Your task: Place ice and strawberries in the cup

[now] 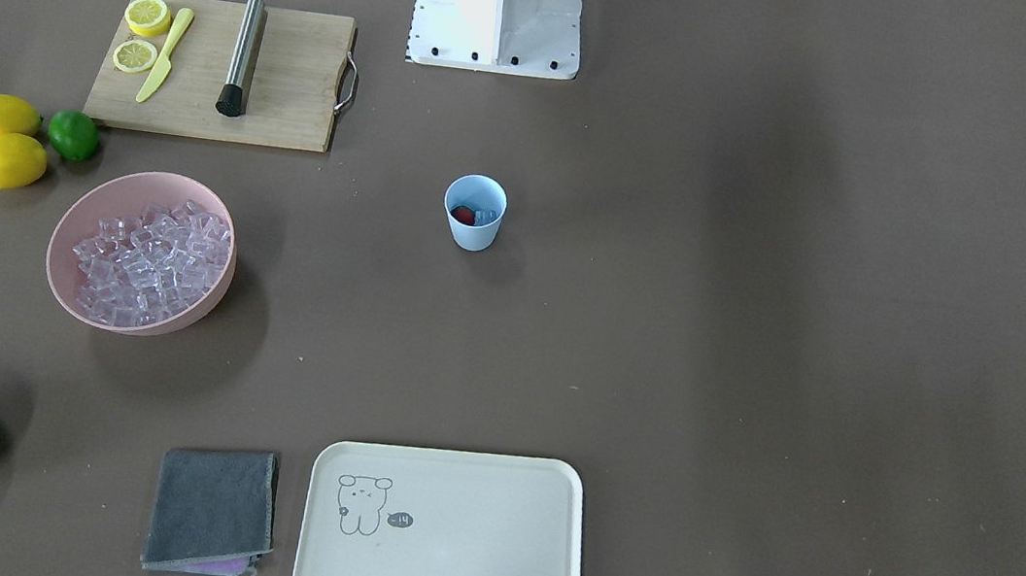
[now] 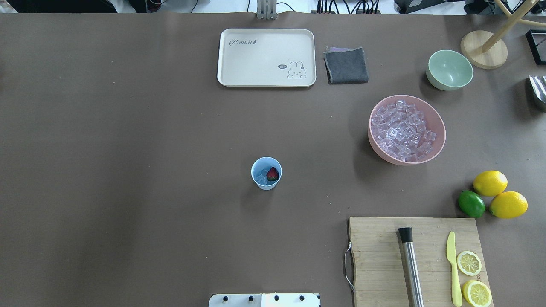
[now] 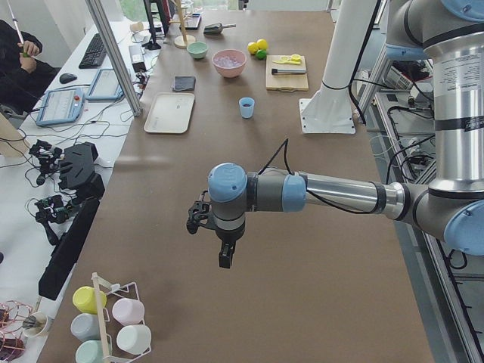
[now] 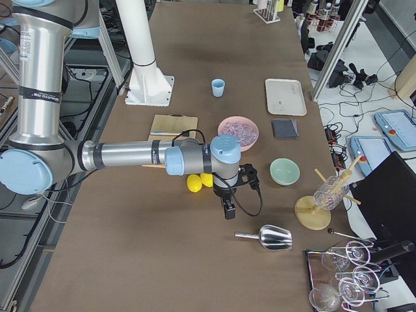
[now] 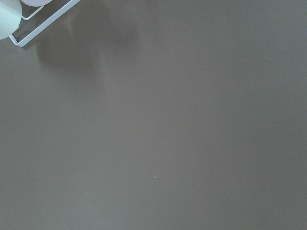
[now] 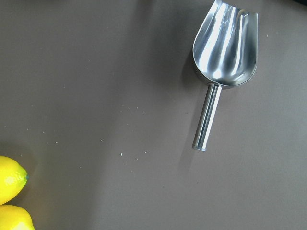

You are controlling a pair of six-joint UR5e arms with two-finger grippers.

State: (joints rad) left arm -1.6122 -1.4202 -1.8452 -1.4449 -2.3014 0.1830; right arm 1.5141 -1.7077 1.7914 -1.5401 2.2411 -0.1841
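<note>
Cup upright mid-table, holding strawberry beside ice. At opposite table ends, left gripper and right gripper: finger spread cannot be told.

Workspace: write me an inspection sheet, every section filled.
Surface: brown table cover, a few pale specks.
Job's things: light blue cup upright mid-table, holding a strawberry and ice cubes; more fill the pink bowl.
Clutter: cutting board with lemon halves, yellow knife, steel muddler; lemons, lime, green bowl, grey cloth, tray, metal scoop.
End effectors: left end effector and right end effector hang far from the cup; open or shut cannot be told.
Cables: a black cable loops off the left wrist, another off the right.
Surroundings: operator beside the table; cup rack, wine glasses on it.
</note>
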